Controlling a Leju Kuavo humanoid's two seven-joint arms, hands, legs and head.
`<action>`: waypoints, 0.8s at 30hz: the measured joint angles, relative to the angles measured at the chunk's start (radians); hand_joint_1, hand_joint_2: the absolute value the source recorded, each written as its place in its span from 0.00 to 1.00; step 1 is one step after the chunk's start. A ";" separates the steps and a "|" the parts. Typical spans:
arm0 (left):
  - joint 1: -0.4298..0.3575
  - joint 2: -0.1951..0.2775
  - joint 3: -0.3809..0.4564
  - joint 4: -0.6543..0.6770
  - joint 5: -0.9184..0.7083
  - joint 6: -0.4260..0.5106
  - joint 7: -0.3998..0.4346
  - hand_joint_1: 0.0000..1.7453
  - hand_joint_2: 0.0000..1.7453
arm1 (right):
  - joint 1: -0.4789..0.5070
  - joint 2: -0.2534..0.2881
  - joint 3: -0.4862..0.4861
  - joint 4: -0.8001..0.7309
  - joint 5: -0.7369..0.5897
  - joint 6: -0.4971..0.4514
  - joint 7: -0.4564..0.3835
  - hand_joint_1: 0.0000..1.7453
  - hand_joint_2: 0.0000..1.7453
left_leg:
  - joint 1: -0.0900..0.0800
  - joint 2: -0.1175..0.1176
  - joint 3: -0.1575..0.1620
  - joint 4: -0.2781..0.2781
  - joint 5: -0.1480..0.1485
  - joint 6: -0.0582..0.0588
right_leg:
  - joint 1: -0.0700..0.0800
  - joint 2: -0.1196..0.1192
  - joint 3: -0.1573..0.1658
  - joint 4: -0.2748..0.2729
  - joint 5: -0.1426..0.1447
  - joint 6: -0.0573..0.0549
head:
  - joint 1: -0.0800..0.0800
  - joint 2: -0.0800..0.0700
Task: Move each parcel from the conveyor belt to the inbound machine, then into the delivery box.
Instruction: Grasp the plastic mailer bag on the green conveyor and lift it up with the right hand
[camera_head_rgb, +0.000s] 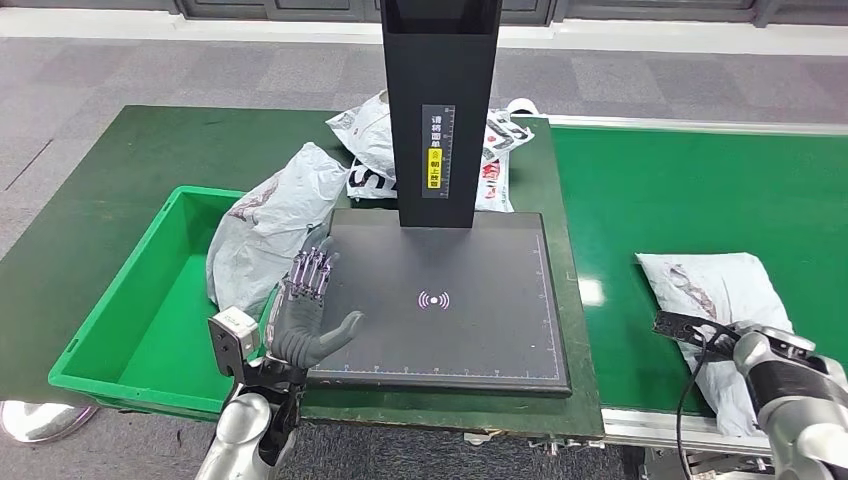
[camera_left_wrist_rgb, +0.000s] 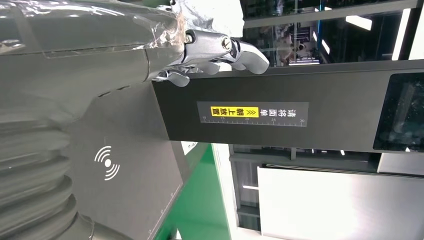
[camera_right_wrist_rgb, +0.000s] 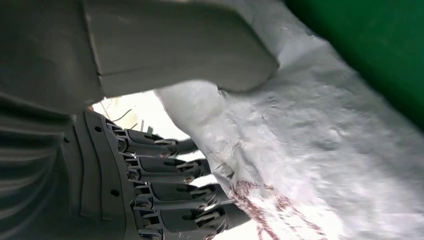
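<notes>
Gripping with right hand (camera_right_wrist_rgb: 165, 195): thumb over the top of a white parcel (camera_head_rgb: 715, 290), dark fingers (camera_right_wrist_rgb: 170, 172) curled under its edge, seen from the right wrist; bag pinched between them.
Right-hand parcel: lying on the green conveyor belt (camera_head_rgb: 690, 190), near its front edge, well right of the scanner; crumpled plastic with reddish print.
Left hand (camera_head_rgb: 308, 315): raised and holding nothing, fingers straight and close together, thumb out to the side; over the left front edge of the scanner plate (camera_head_rgb: 445, 300).
Scanner: black flat plate with a white wireless mark at its middle; black upright post (camera_head_rgb: 440, 100) at the rear carrying a label with yellow patch.
Green bin (camera_head_rgb: 150, 310): left of the scanner, close to its side; a grey-white parcel (camera_head_rgb: 270, 225) leaning over its right wall, partly inside.
Behind the post: more white bags with black and red print (camera_head_rgb: 370, 150), lying on the green table top.
Floor: grey, beyond the table.
</notes>
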 joint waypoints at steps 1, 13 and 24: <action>0.000 -0.001 0.000 0.000 0.002 0.001 0.000 0.00 1.00 | 0.001 -0.001 0.001 0.000 -0.003 -0.004 0.002 1.00 1.00 | 0.000 0.000 0.000 0.000 0.000 0.000 | 0.000 0.000 0.000 0.000 0.000 0.000 | 0.000 0.000; 0.041 -0.014 0.038 -0.033 0.019 0.034 0.000 0.00 1.00 | 0.013 0.026 0.005 0.000 -0.086 -0.105 -0.039 1.00 1.00 | 0.000 -0.001 0.000 0.000 0.000 0.000 | 0.000 -0.001 0.000 0.000 0.000 0.000 | 0.000 0.000; 0.070 -0.015 0.075 -0.067 0.021 0.051 -0.001 0.00 1.00 | 0.014 0.041 -0.010 -0.007 -0.214 -0.159 -0.129 1.00 1.00 | 0.000 -0.001 -0.001 0.000 0.000 0.000 | 0.000 -0.001 0.000 0.000 0.000 0.000 | 0.000 0.000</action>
